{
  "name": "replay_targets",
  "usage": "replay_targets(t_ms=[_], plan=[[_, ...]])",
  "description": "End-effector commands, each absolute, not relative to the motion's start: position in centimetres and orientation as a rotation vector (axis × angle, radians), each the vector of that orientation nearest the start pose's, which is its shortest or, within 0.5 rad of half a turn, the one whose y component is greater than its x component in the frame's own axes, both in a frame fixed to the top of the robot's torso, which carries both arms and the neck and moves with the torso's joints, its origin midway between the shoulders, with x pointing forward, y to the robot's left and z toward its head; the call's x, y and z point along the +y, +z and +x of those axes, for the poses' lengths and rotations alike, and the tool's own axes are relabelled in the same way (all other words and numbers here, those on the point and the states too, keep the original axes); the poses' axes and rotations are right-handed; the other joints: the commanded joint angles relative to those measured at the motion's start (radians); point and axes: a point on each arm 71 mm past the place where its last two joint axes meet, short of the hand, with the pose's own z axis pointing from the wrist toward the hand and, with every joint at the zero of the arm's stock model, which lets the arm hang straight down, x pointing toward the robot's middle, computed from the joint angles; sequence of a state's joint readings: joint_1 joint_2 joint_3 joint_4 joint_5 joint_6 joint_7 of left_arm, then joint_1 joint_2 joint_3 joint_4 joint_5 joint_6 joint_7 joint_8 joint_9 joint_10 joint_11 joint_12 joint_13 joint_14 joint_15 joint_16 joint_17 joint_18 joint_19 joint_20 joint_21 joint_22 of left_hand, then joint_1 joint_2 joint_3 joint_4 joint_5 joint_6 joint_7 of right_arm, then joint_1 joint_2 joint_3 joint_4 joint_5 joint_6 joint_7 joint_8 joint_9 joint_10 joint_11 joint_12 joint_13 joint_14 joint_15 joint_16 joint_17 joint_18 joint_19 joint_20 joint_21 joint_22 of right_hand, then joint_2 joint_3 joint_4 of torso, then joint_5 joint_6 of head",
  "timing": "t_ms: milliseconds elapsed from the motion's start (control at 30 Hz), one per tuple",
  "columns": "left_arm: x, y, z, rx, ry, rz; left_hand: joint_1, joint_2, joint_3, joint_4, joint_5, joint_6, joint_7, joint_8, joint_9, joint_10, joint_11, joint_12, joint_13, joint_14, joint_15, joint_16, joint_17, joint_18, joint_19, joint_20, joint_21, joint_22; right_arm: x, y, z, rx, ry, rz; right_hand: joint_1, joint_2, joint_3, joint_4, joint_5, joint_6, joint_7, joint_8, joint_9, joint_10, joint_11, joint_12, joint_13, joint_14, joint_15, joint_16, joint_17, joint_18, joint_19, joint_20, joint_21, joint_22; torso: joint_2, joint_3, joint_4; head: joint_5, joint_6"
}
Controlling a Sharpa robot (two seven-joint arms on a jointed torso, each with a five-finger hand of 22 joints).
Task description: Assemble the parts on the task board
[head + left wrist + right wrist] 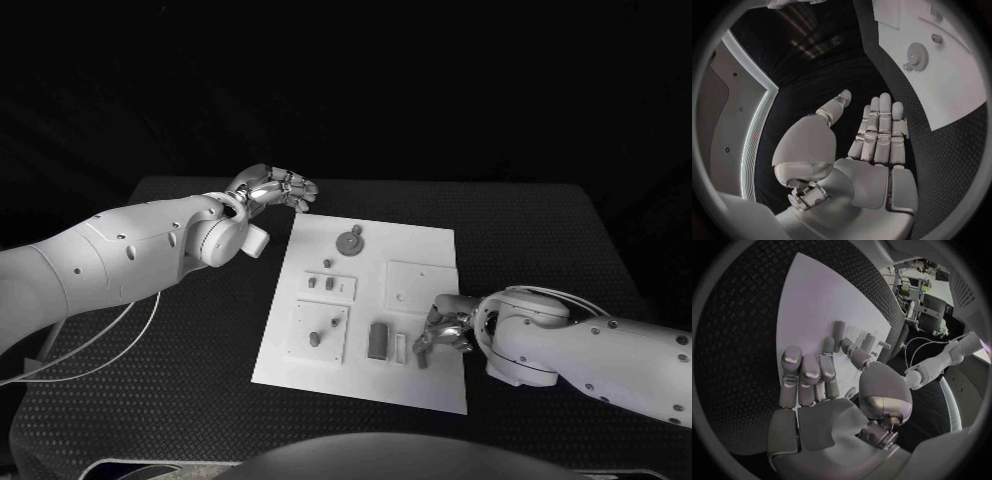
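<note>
The white task board (420, 238) lies in the middle of the table. A round gear (351, 241) sits near its far edge, small pegs (330, 284) stand below it, and an upright block (378, 340) stands near the front. My right hand (444, 328) hovers over the board's front right part, fingers pointing down beside the block. In the right wrist view that hand (823, 385) has its fingers stretched over the board (811, 295) with an upright part (839, 330) between thumb and index finger. My left hand (274, 187) hangs off the board's far left corner, fingers straight and empty (873, 145). The gear (917, 52) lies to its right.
A square recess (421, 283) marks the board's right half. A raised plate (320, 332) with two small pieces sits at the front left. Black textured table (548, 250) surrounds the board on all sides.
</note>
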State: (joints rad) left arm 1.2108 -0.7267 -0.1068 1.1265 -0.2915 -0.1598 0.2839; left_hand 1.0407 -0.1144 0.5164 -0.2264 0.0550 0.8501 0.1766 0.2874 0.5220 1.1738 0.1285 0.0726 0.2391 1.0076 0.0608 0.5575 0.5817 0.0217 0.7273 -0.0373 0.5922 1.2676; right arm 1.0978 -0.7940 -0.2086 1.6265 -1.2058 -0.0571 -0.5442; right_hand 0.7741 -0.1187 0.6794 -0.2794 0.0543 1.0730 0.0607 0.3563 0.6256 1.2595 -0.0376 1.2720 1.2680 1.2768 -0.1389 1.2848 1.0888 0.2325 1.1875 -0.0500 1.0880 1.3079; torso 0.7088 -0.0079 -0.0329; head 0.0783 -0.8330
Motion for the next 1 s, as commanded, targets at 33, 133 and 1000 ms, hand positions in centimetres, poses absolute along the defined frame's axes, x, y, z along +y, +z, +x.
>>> replay_targets(t_ms=[33,133,1000], plan=[[26.3,-22.0,54.3,1.629,-1.237,-0.877,-0.013,-0.001,-0.005,-0.001,-0.004,-0.006,-0.002,0.007,0.000,-0.009,-0.001,-0.002,-0.001,-0.004,0.006,-0.006,0.001,0.019,0.000,0.005,-0.004,0.001,-18.9,-31.2,40.4,2.300,0.214,-0.101,-0.003,-0.018,-0.008,0.000,-0.006,-0.010,0.011,-0.018,-0.007,-0.009,0.000,-0.007,-0.004,-0.005,0.004,-0.006,-0.004,0.029,-0.003,0.006,0.002,0.000,0.000,-0.0001,-0.0009,-0.002,0.001],[26.3,-22.0,54.3,1.630,-1.237,-0.877,-0.013,-0.002,-0.005,0.000,-0.004,-0.006,-0.002,0.007,0.000,-0.009,-0.001,-0.002,-0.001,-0.004,0.006,-0.006,0.001,0.019,0.000,0.005,-0.004,0.002,-19.5,-31.0,40.3,2.269,0.177,-0.144,-0.002,-0.037,-0.005,0.003,-0.006,-0.013,0.012,-0.022,-0.008,-0.018,0.002,-0.016,-0.009,-0.010,0.005,-0.013,-0.009,0.029,-0.005,0.006,0.000,0.000,-0.001,-0.0004,-0.0016,-0.004,0.002],[26.4,-22.1,54.3,1.635,-1.248,-0.895,-0.016,-0.004,-0.006,0.003,-0.004,-0.008,-0.001,0.006,-0.001,-0.011,0.000,-0.003,-0.002,-0.004,0.007,-0.008,0.004,0.019,-0.001,0.005,-0.006,0.004,-19.3,-30.5,39.7,2.213,0.085,-0.378,-0.035,-0.159,-0.007,0.119,-0.006,-0.048,0.028,-0.052,-0.005,-0.098,0.017,-0.097,-0.052,-0.036,0.019,-0.037,-0.003,0.029,-0.031,0.013,-0.012,-0.002,0.000,-0.0014,0.0008,-0.014,0.002]])
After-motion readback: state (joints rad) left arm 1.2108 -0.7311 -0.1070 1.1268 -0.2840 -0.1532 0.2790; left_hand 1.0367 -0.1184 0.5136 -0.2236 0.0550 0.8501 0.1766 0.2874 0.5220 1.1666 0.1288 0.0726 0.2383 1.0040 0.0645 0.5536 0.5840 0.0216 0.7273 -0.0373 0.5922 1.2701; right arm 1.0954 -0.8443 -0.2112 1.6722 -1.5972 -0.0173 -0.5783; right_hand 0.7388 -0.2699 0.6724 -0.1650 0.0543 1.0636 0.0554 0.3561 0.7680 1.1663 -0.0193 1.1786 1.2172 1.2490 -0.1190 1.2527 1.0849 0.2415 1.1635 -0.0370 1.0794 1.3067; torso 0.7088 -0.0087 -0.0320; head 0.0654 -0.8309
